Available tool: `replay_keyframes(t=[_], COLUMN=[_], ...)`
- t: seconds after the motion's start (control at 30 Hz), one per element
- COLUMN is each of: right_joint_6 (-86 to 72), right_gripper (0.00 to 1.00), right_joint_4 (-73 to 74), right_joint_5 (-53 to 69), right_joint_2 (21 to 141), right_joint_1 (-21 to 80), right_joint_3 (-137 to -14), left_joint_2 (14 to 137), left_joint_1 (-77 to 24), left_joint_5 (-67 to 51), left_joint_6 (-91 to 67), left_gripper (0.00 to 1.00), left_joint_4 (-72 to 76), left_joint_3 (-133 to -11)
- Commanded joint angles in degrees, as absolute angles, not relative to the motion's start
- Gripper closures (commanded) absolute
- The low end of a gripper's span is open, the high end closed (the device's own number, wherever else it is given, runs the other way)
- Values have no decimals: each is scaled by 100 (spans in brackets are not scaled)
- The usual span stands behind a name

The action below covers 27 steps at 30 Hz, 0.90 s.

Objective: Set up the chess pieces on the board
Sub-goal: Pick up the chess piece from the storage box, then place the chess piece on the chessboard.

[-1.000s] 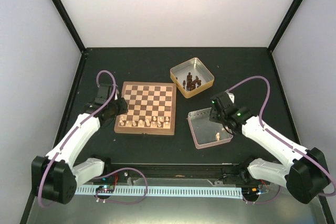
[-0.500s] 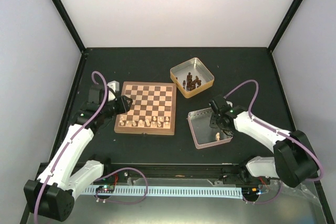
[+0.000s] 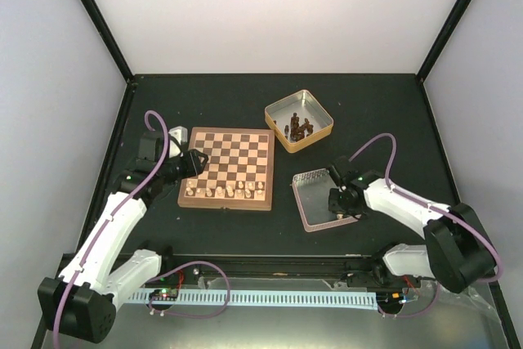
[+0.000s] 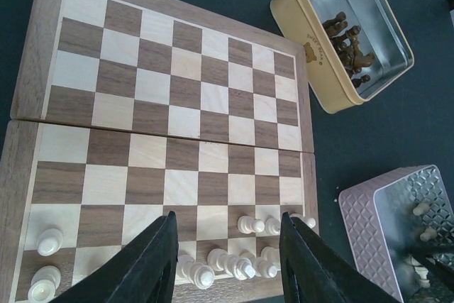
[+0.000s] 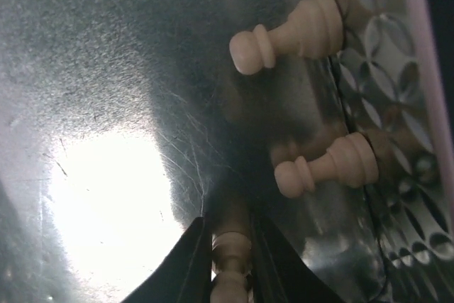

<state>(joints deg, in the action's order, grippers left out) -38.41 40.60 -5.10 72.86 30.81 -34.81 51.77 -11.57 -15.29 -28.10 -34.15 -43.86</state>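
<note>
The board (image 3: 227,167) lies left of centre, with several cream chess pieces (image 3: 225,192) on its near rows; they also show in the left wrist view (image 4: 234,260). My left gripper (image 3: 194,161) is open and empty over the board's left side (image 4: 225,246). My right gripper (image 3: 341,207) is down inside the pink-rimmed tin (image 3: 310,202) and shut on a cream chess piece (image 5: 231,253). Two more cream pawns (image 5: 294,33) (image 5: 330,167) lie against the tin's wall.
A yellow tin (image 3: 277,114) behind the board's right side holds several dark brown pieces (image 3: 300,128). A small white part of my left arm shows by the board's far left corner. Black frame posts stand at the table's back corners.
My right gripper has dropped into the pink-rimmed tin and closed on a cream piece. My left arm has risen a little over the board's left side.
</note>
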Motion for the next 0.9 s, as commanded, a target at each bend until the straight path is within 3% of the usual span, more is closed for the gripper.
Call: replay_keyframes(t=[0.0,0.1,0.47,0.7,0.87], right_joint_6=[-3735,-3744,-3857,-3793,-3858], right_gripper=[89,98,99,99,99], right_joint_4=[4025,4061,4125,3746,3440], right_joint_5=[-484,-511,-481,-577,-424], right_joint_2=[7479,7416,7269,8553,9308], right_joint_1=[3107,3141,3732,4716,5066], right_joint_3=[-3619,-3699,-4831,-6338,-7355], left_joint_2=[5149,5117,4927,4489,4145], left_joint_1=[-1123,-1124,-1123,-1117,-1116], left_joint_5=[-1596,-1549,-1090,-541,-1070], left_joint_6=[-2748,-2737,-2827,-2981,-3001], left_gripper=[59,59,57,55,52], left_joint_4=[-3372,-3385,-3507,-3558,-3299], left_joint_3=[-4526,-4514,-4535,-4414,-4114])
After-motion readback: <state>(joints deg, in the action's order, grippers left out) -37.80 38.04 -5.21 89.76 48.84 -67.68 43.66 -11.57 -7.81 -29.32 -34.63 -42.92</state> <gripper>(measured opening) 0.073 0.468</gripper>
